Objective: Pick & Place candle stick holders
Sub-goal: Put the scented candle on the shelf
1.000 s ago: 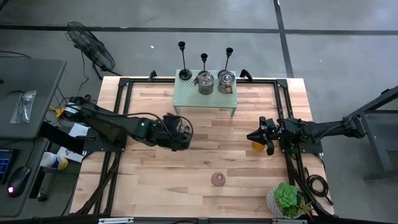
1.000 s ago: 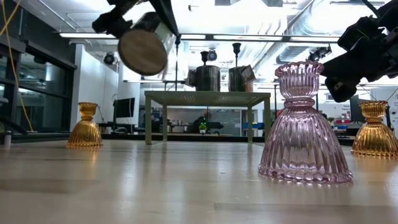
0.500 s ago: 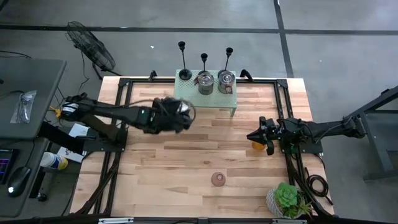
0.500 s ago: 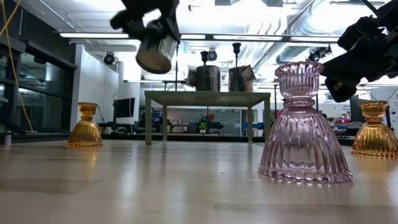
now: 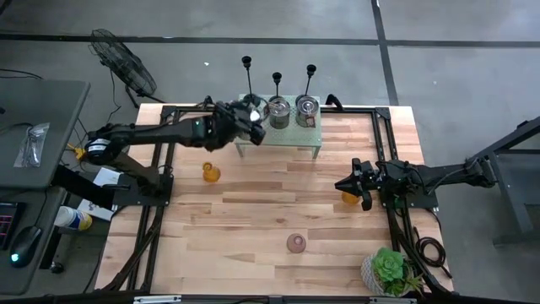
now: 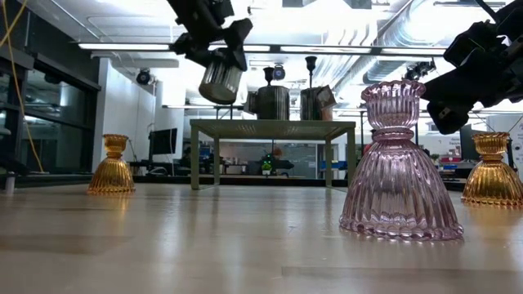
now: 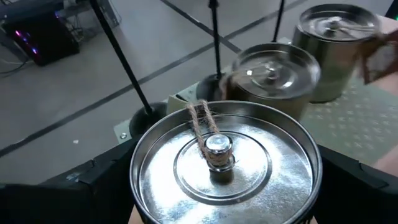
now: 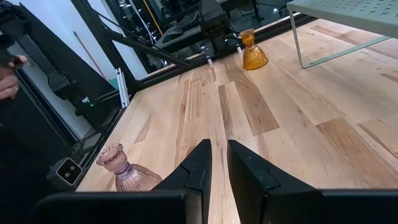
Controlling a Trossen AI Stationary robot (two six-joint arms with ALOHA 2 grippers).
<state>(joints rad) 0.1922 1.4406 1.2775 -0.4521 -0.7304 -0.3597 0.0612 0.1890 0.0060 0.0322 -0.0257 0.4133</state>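
Three thin black candle stick holders [image 5: 246,63] [image 5: 277,78] [image 5: 310,69] stand at the far side of the green shelf [image 5: 253,135]. The left one's round base [image 7: 148,116] rests on the shelf's corner. My left gripper [image 5: 250,113] is over the shelf's left end, shut on a lidded metal tin [image 6: 219,80] [image 7: 224,162], close in front of that candlestick. My right gripper [image 8: 217,167] waits shut at the table's right side, above the wood, holding nothing. My left gripper has the tin between its two fingers [image 7: 93,186], one on each side of the round wall [image 7: 138,194] just under the lid's rim. The fingers come from the table's left, slanting down. The tin is lifted clear above the shelf, slightly tilted.
Two more lidded tins [image 5: 278,112] [image 5: 307,110] stand on the shelf. Amber glass holders sit at the table's left [image 5: 210,172] and beside my right gripper [image 5: 348,198]; a pink one [image 5: 295,243] stands near the front. A potted plant [image 5: 388,270] is at the near right corner.
My left gripper has swung from the table's left middle straight toward the far edge, up to the green shelf, rising a little and rolling. The tin went with it and now hangs more upright. The amber holder that the arm hid now shows.
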